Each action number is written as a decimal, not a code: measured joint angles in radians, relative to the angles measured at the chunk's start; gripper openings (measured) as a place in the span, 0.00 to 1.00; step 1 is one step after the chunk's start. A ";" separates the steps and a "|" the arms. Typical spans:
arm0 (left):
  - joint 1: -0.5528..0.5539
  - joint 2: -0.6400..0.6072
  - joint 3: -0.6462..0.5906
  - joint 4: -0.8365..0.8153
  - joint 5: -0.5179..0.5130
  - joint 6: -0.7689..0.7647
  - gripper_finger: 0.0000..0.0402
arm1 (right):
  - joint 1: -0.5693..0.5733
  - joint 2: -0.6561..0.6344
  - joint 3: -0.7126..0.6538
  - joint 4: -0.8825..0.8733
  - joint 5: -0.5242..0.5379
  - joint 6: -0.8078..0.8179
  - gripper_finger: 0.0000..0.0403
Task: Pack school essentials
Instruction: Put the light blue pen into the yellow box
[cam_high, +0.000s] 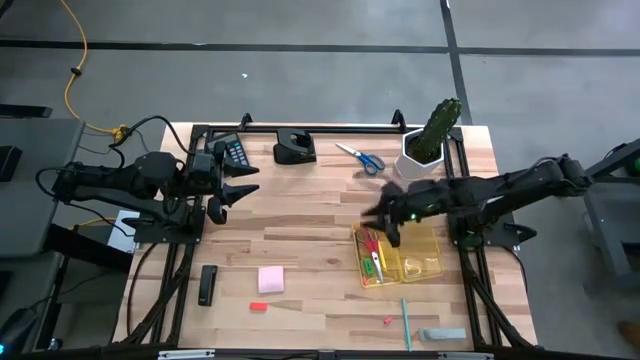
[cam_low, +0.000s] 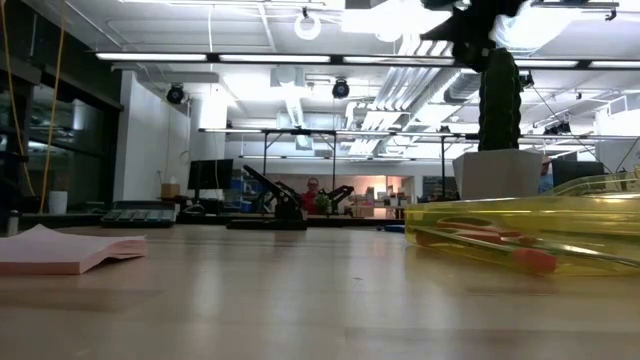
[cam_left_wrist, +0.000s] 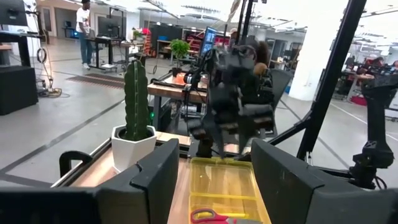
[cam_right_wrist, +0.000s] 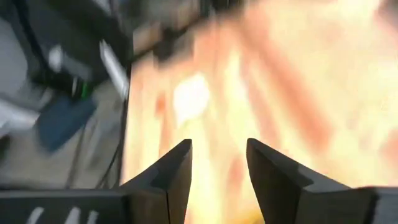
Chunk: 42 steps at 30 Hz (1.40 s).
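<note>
Red-handled scissors below right tool.

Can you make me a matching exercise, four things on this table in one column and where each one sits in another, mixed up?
Things:
1. red-handled scissors
2. blue-handled scissors
3. pink sticky pad
4. cactus

Places:
A. in a white pot at the far right corner
B. inside the yellow tray
C. bare wood beside the cactus pot
D. bare wood, near left part

Pairs: 1-B, 2-C, 3-D, 4-A
</note>
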 joint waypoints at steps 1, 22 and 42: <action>0.000 0.000 0.000 -0.002 -0.001 0.000 0.47 | 0.012 0.030 0.034 -0.080 -0.042 0.056 0.35; 0.003 0.000 0.000 -0.004 -0.001 0.053 0.47 | 0.615 0.427 0.137 -0.417 -0.194 1.529 0.34; 0.003 0.000 0.000 -0.007 -0.028 0.068 0.47 | 0.579 0.629 0.137 -0.355 -0.223 1.702 0.34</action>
